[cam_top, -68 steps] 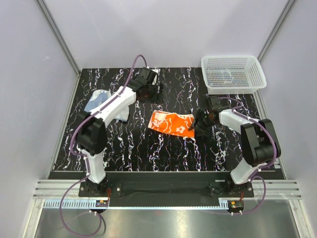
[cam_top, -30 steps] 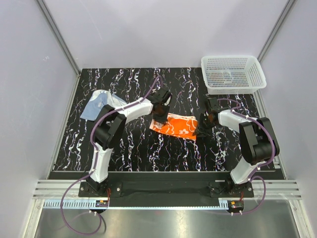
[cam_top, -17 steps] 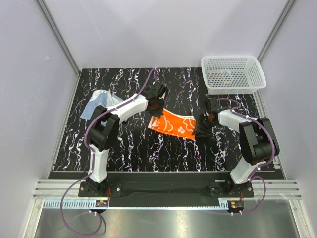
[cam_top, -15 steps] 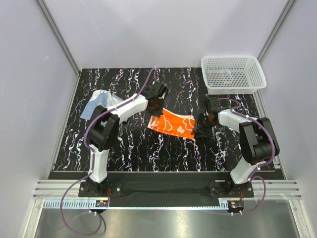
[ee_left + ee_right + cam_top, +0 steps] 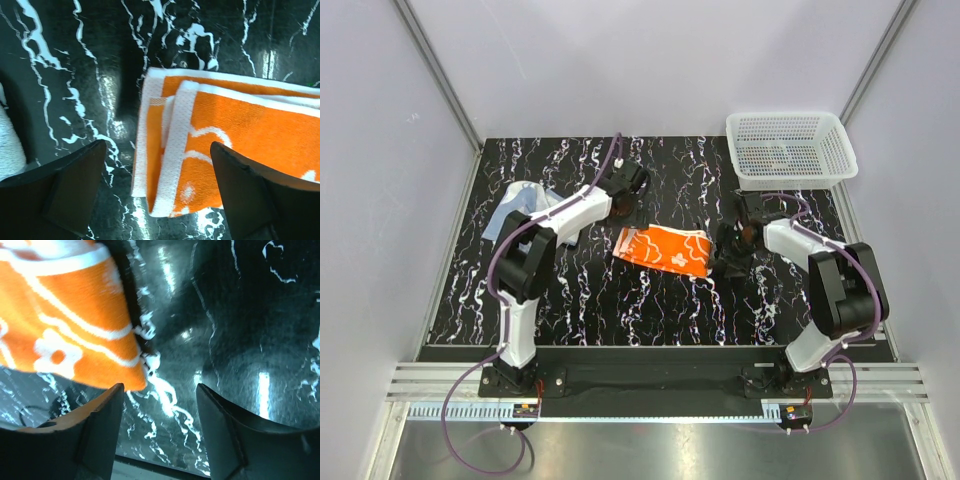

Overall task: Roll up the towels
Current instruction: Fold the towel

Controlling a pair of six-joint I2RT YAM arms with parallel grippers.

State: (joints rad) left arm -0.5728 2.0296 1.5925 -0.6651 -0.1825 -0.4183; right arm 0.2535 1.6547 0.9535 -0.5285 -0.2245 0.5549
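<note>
- My left gripper (image 5: 157, 150) stands wide open; the orange towel (image 5: 235, 125) lies just ahead, its folded, white-edged end nearest.
- My right gripper (image 5: 159, 390) is spread open too, with the towel's corner ahead-left and the marbled table (image 5: 235, 315) ahead-right.

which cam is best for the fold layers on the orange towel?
Left wrist: the orange cloth towel with white print fills the right half of the frame, its stacked white-bordered layers clear at the end. Top external shows the whole towel, too small for layers. Right wrist catches only one blurred corner.
</note>
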